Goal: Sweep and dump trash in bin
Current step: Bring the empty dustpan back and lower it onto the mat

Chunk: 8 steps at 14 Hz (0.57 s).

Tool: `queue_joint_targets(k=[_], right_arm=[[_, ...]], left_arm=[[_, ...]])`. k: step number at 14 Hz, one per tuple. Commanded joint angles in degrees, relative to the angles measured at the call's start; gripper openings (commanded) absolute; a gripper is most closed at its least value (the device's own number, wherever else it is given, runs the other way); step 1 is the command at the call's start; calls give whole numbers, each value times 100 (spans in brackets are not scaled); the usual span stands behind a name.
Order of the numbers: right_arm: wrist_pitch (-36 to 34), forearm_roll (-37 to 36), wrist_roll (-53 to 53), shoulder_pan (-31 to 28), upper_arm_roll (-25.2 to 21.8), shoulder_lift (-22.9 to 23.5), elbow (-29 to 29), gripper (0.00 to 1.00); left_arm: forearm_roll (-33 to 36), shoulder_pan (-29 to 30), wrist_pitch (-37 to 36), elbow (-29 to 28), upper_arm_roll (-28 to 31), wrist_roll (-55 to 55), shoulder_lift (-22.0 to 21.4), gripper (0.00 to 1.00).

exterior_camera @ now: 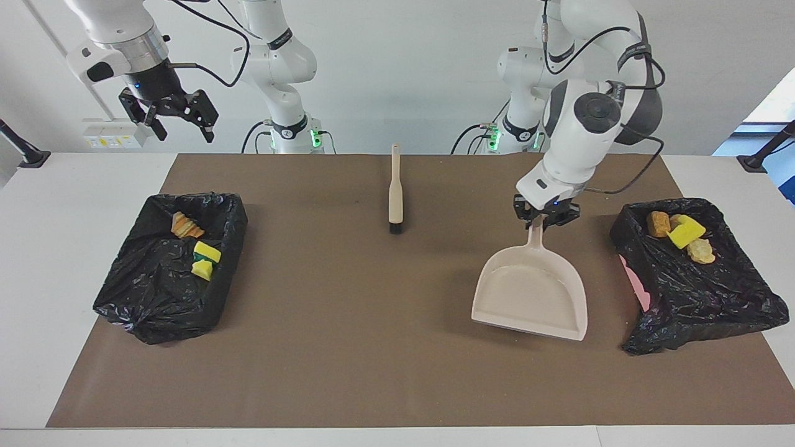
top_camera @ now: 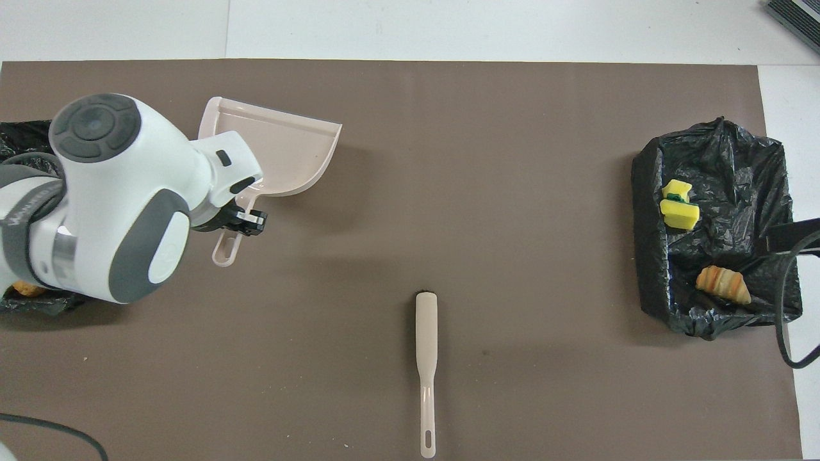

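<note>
Our left gripper [exterior_camera: 546,221] pinches the dustpan [exterior_camera: 530,297] by its stiff, light handle over the mat [exterior_camera: 348,298] (best hold, we judge), trash [exterior_camera: 680,234] already binned, right gripper [exterior_camera: 171,121] wide open, waiting.

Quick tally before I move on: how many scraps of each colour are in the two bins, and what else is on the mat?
Bright yellow sponge pieces: 3
Tan-orange bread-like lumps: 3 in view; the bag folds may hide more
Black bag-lined bins: 2
Beige plastic dustpan: 1
Beige long-handled brush: 1
Total: 10
</note>
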Motion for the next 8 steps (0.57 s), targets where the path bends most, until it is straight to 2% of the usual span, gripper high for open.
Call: queue_joint_targets(k=[1,4,8], right_arm=[[-149,-138,-37,-23,-21,-104,35,100],[-202,-129,-2,-23,-13,-165,-26,100],[-167,-103,226,-23,-13,-315,-229,100]], left_arm=[[-166,-707,-59,905,143,-903,740,0],[-297,-1122,-59,1784,126,-2185,1418,0],[-483,-1518,-68,3032,143,-3225,2358,0]])
